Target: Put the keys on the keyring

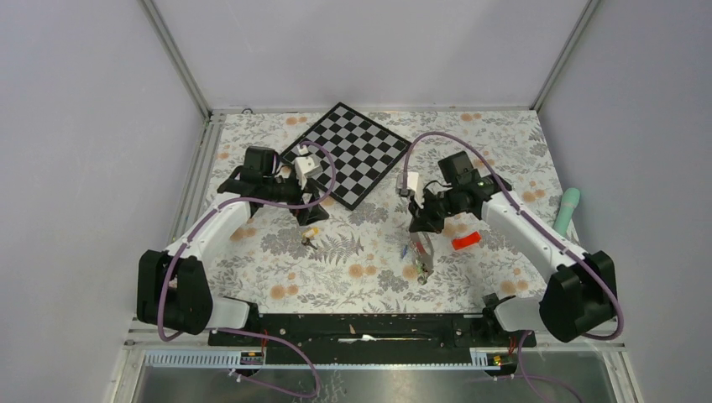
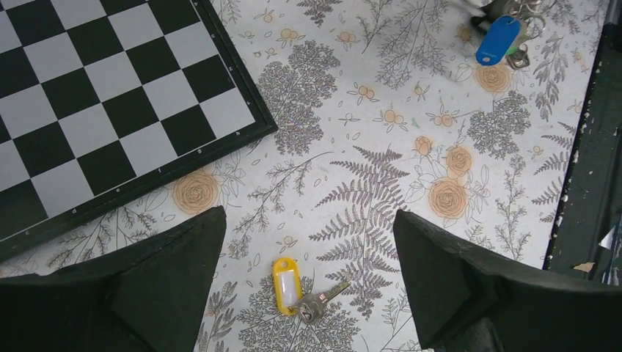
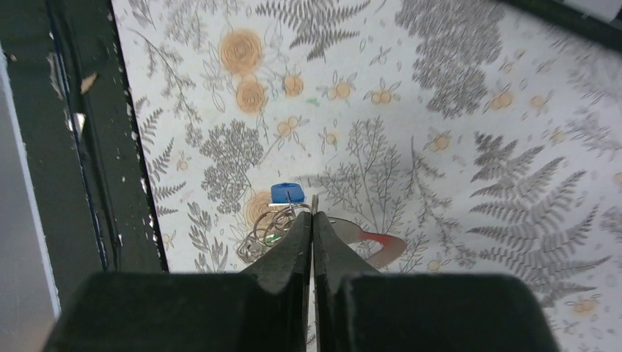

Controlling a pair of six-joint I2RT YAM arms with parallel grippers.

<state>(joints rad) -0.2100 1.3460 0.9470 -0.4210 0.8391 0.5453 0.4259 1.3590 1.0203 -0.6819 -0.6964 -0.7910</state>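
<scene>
- The left gripper hung over the flowered cloth with its blunt black jaws spread wide and nothing between them.
- Right under that gap lay one key, small and dull metal. It was joined to a glossy yellow tag with a pale window, and it lay flat on a printed fern.
- A checkerboard lay just beyond that key, flat and black-framed, with one corner pointing towards the middle of the cloth.
- The right gripper had its jaws pressed tight together. A thin metal sliver showed at the tips, pinched between them.
- The keyring hung from that gripper's tips. It was well to the right of the yellow-tagged key.
- Beside the right gripper's tips hung the keyring's blue tag, with a tangle of thin wire rings next to it.
- A small red piece lay just right of the keyring.
- A smooth mint-green stick lay near the cloth's right edge.
</scene>
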